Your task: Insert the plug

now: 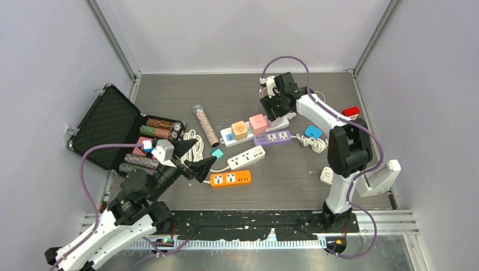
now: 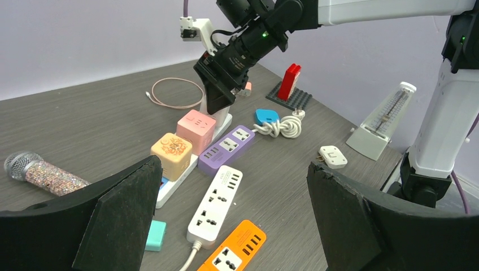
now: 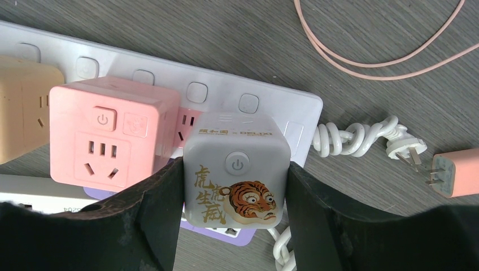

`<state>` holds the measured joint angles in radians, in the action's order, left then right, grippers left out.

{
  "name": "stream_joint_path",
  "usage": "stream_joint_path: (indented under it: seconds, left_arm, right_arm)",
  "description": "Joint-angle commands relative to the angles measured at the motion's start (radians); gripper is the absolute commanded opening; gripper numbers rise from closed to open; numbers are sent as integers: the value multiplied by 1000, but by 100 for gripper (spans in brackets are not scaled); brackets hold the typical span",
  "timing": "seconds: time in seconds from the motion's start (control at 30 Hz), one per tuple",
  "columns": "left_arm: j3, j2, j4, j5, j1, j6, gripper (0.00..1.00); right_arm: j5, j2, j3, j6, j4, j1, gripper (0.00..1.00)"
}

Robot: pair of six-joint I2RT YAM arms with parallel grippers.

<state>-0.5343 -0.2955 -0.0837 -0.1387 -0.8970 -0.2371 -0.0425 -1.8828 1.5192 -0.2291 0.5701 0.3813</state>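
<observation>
A long strip (image 3: 169, 70) lies mid-table with 2 cubes on it, one (image 1: 239, 130) left of the other (image 1: 258, 123). Right of both, at the strip's right end, a third cube (image 3: 236, 169) is clamped in the right gripper (image 3: 234, 197). Before the long strip lies a short strip (image 1: 271, 137), then a middle strip (image 1: 246, 157), then a near strip (image 1: 230, 178). A block (image 1: 217, 153) lies left of the middle strip. A microphone (image 1: 204, 124) lies left of the long strip, and an open case (image 1: 107, 121) further left. Right of the short strip is a coiled cord (image 1: 313, 141); behind it, a brick (image 2: 290, 81) on a plate (image 2: 302, 100). An adapter (image 1: 326, 175) lies by the right arm's base, a metronome (image 1: 379, 178) to its right.
</observation>
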Motion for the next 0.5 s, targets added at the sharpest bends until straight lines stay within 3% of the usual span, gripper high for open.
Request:
stream_joint_path:
  seconds: [0.0,0.47]
  left_arm:
    - [6,13,7,-19,0,-12,100]
    - [8,18,5,-21,0,-14,100]
  right_arm:
    - [4,62,8,11,-35,-11,5]
    - [-106,125,1,74,-74,-44,5]
